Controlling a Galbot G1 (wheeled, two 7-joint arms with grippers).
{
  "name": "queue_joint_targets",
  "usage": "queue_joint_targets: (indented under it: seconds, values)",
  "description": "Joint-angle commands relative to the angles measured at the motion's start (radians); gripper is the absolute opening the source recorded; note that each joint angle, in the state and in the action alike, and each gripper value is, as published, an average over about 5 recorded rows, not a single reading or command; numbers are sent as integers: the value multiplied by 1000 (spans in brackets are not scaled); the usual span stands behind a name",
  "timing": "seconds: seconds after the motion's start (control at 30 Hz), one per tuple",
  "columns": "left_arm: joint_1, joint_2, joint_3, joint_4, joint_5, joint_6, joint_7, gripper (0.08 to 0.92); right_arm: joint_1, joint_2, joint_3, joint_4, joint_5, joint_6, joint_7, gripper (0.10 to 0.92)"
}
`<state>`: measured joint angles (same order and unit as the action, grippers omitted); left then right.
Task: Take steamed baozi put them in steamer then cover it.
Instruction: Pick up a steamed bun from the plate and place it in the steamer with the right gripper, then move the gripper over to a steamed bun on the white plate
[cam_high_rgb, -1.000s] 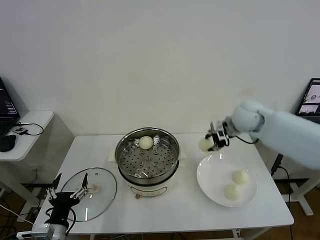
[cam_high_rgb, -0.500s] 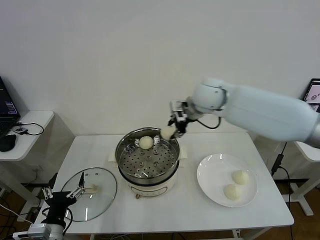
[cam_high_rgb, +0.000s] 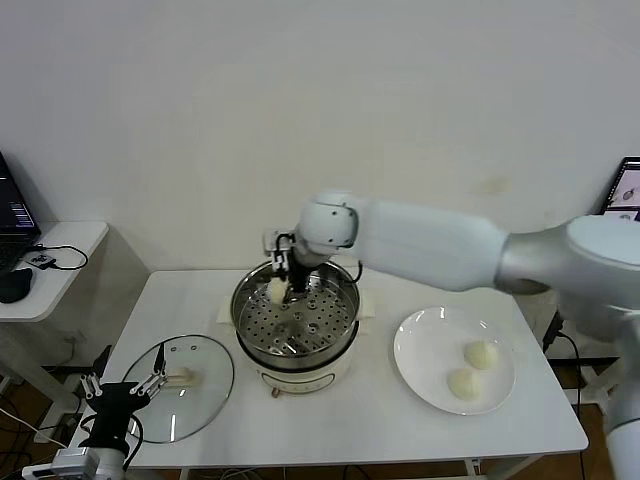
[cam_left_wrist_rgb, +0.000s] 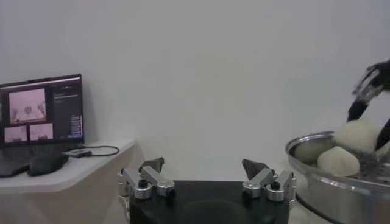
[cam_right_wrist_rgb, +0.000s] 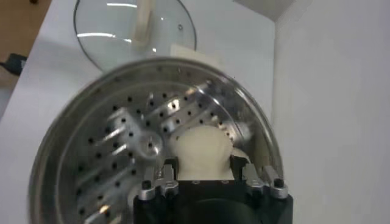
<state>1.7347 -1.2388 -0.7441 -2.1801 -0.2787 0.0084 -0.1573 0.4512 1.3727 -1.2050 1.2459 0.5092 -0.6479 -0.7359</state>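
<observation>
Bench (cam_high_rgb: 330, 410): white top, filling the lower half of the head view and carrying everything below.

Steamer (cam_high_rgb: 295, 312): shiny steel pot with a perforated tray on a white base, centre of the frame. One baozi appears to rest near the tray's far rim, best seen in the left wrist view (cam_left_wrist_rgb: 336, 162).

Plate (cam_high_rgb: 420, 362): flat, white, lower right of the frame. It carries two baozi, one (cam_high_rgb: 481, 354) above the other (cam_high_rgb: 461, 384), close together.

Cover (cam_high_rgb: 195, 390): clear glass lid with a cream bar handle, flat on the bench at lower left, apart from the pot. Likely rigid, breakable and slick; the bar handle is the sensible place to grasp.

Right gripper (cam_high_rgb: 281, 268): over the pot's far-left rim, just below the centre of the frame. Its jaws are clenched on a held baozi (cam_right_wrist_rgb: 203, 152), poised above the tray beside the resting one.

Left gripper (cam_high_rgb: 118, 398): idle at the lower-left corner beside the cover, jaws spread and holding nothing.

Handling, as a judgement: the buns look soft, light and easily dented, perhaps slightly tacky. Light pressure across the widest part should do.
</observation>
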Motion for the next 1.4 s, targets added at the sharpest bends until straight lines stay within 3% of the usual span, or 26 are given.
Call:
queue_joint_targets:
  seconds: [0.03, 0.4, 0.67, 0.8, 1.13, 1.4]
  values:
    - [0, 1, -1, 2, 0, -1, 0, 823, -56, 127, -4, -102, -11, -24, 21, 543]
    - [-2, 4, -4, 6, -6, -4, 0, 823, -66, 143, -3, -145, -46, -36, 21, 555]
    - [-2, 6, -5, 3, -7, -3, 1, 823, 14, 40, -8, -48, -57, -46, -42, 757]
    - [-2, 4, -5, 0, -8, -3, 1, 823, 101, -62, -15, 46, -54, -25, -113, 816]
    - [-2, 9, -8, -7, -9, 1, 2, 823, 267, -447, -85, 304, -179, 187, -347, 823]
    - [1, 9, 8, -11, -3, 5, 4, 823, 215, -779, -83, 463, -299, 290, -389, 823]
